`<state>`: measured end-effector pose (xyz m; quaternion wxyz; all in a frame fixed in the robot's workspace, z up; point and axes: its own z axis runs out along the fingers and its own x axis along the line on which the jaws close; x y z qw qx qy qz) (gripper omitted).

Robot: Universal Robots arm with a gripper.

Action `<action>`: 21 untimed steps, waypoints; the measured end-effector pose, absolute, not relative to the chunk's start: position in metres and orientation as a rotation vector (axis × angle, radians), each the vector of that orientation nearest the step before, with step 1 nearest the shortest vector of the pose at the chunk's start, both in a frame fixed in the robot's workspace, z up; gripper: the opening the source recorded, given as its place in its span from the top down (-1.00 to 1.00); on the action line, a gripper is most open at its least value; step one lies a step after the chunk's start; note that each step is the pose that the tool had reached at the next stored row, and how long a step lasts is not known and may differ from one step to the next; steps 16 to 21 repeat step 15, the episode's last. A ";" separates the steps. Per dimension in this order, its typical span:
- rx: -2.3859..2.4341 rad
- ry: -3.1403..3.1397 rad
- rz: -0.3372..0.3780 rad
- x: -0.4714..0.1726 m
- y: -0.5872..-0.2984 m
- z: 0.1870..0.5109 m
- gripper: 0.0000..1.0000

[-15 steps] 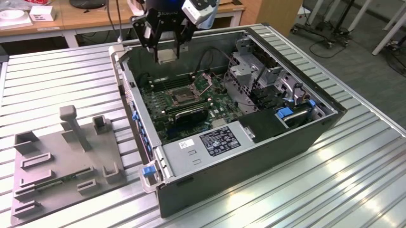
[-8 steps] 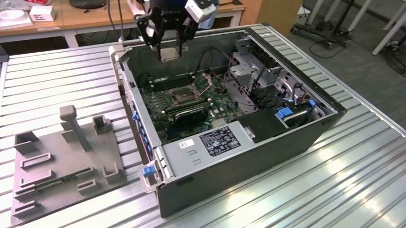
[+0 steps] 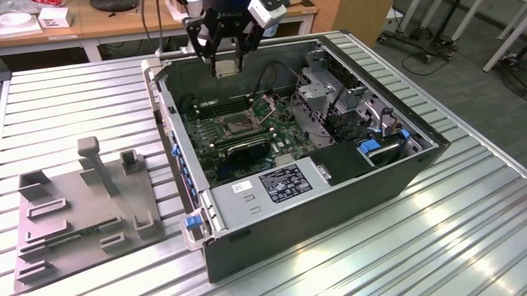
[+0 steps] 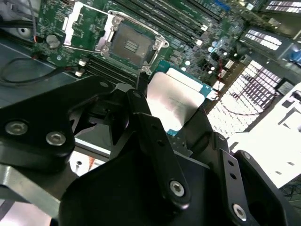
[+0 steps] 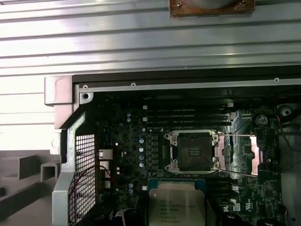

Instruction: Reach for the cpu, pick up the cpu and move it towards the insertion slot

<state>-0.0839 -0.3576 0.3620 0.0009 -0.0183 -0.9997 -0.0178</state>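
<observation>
Second wrist view: pincer (image 4: 181, 120) gripping flat, silvery square cpu (image 4: 176, 101).

No txt I can read for sure. In the exterior view, well apart from the gripper (image 3: 226, 66), I see a dark label (image 3: 284, 183) w/ pale print on the grey power supply (image 3: 276, 206). A small white sticker (image 3: 244, 187) sits just beside that label. Both illegible. In the first wrist view the cpu (image 5: 177, 207) lid, right at the tool, carries several lines of dark print. Too fine for me to make out.
</observation>
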 end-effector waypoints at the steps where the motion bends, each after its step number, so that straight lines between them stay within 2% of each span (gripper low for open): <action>1: -0.061 -3.139 -0.056 -0.082 -0.357 0.362 -0.09; 21: -0.084 -3.138 -0.055 -0.073 -0.350 0.360 -0.09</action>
